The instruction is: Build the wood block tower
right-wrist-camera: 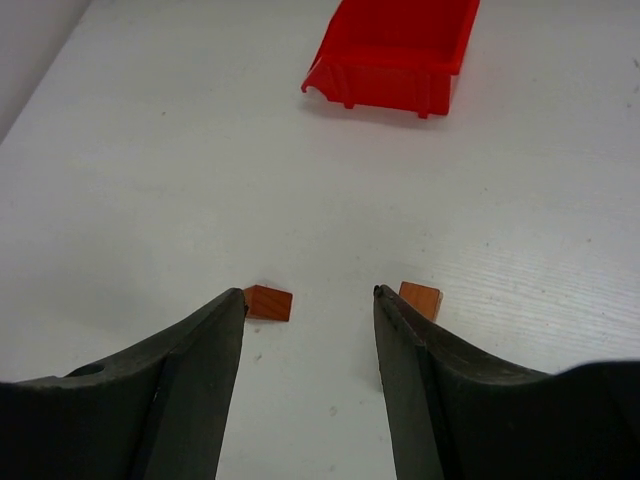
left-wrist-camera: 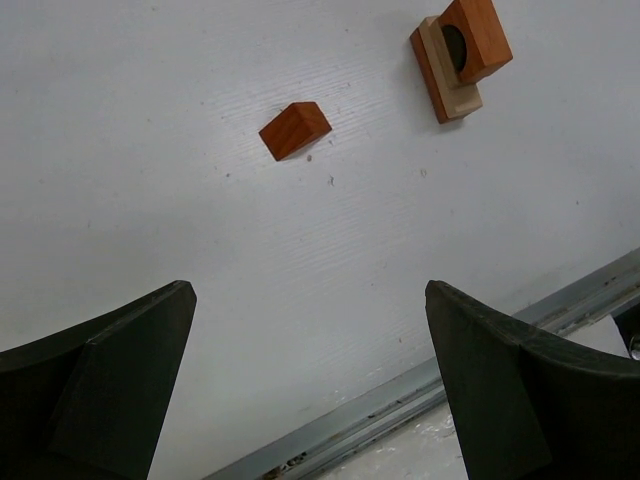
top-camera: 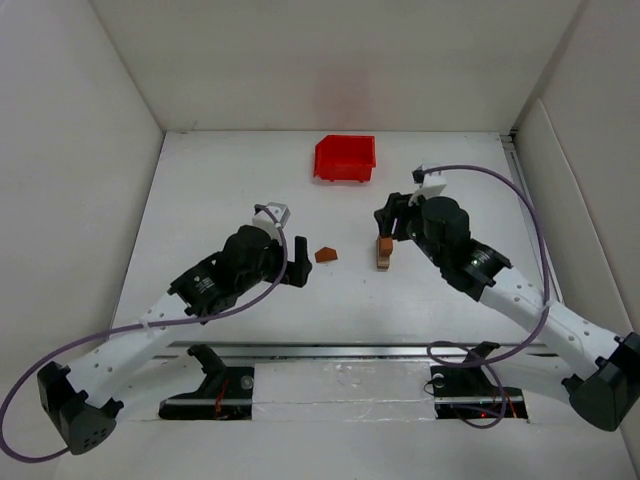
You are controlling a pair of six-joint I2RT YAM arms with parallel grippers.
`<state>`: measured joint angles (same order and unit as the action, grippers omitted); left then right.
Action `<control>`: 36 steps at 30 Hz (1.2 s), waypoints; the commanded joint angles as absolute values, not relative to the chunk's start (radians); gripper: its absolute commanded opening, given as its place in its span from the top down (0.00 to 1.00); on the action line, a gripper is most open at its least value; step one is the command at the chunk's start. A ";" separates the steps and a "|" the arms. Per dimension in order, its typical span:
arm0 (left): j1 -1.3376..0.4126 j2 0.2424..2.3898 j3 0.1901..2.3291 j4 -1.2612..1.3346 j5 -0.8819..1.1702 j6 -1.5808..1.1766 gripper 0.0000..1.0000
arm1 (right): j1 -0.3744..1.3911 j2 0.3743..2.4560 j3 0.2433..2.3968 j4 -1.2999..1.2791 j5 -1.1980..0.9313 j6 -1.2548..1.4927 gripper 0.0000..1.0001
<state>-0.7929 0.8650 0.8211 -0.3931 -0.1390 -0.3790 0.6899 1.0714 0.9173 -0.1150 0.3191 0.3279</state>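
Just 3-block stack [top-camera: 384,252], loose block [top-camera: 326,254] nearby.

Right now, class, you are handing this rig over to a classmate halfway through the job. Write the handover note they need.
The left gripper is open and empty, facing the loose block.
The right gripper is open and empty, next to the stack.
The orange-brown block sits on the light tan block. The dark reddish-brown block lies alone on the table, to their left.
Done: three blocks stacked.
Left: pick up the dark reddish-brown block and set it on top.
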 commanded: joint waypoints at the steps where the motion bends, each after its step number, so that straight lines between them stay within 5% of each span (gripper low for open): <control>1: -0.784 0.891 0.896 -0.321 -0.080 -0.264 0.01 | 0.699 1.023 0.916 -0.133 0.250 0.213 0.40; 9: -0.753 1.132 0.885 -0.170 -0.008 0.290 0.01 | 0.649 0.904 0.818 -0.038 0.118 0.164 0.30; 18: -0.463 1.481 1.041 -0.143 0.543 0.549 0.16 | 0.615 0.933 0.788 -0.012 -0.066 0.184 0.32; 36: -0.503 1.775 1.091 -0.133 0.497 0.592 0.26 | 0.595 0.851 0.756 0.017 -0.107 0.184 0.32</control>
